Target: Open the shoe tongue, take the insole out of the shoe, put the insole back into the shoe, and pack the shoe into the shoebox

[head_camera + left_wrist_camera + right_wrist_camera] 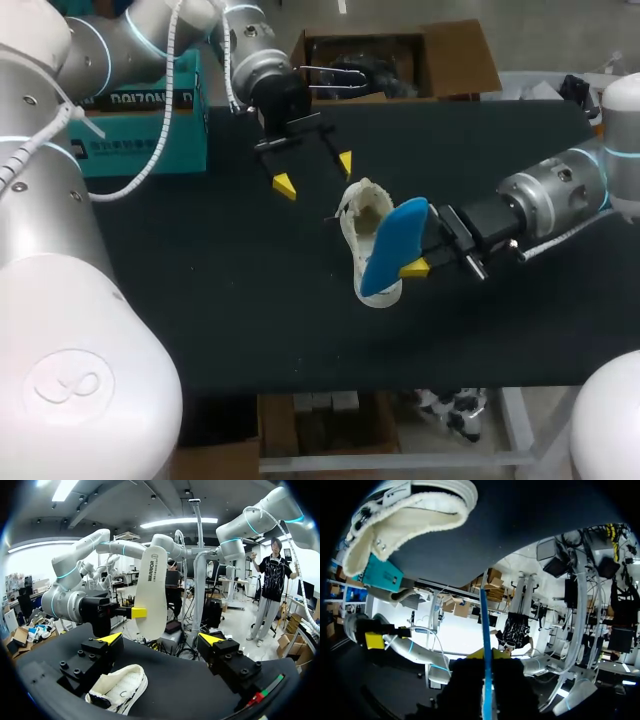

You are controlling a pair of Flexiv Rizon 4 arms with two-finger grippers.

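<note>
Shoe: a white low-top canvas shoe [352, 228] sits on the black table top [200, 290], mouth gaping upward.
Insole: a thin foam insole [395, 245], blue on one face and white on the other, is out of the shoe and held on edge just above it.
Right gripper: the right gripper [408, 265] is clenched on the insole around mid-length, a yellow tip pressed to each face.
Left gripper: the left gripper [314, 172] is released, fingers wide apart and empty. It hovers over the table, and the shoe lies ahead of and below it, apart from both tips.
Step in hand: the removal looks done, so putting the insole back is probably next.
Doing it well: tilt the toe end of the insole down into the mouth, white face up, and slide it forward along the sole. The free gripper could pin the tongue or collar back. Let go only once the heel end lies flat.
Shoebox: a teal cardboard shoebox [140, 135] stands at the table's far left, well apart from the shoe.
</note>
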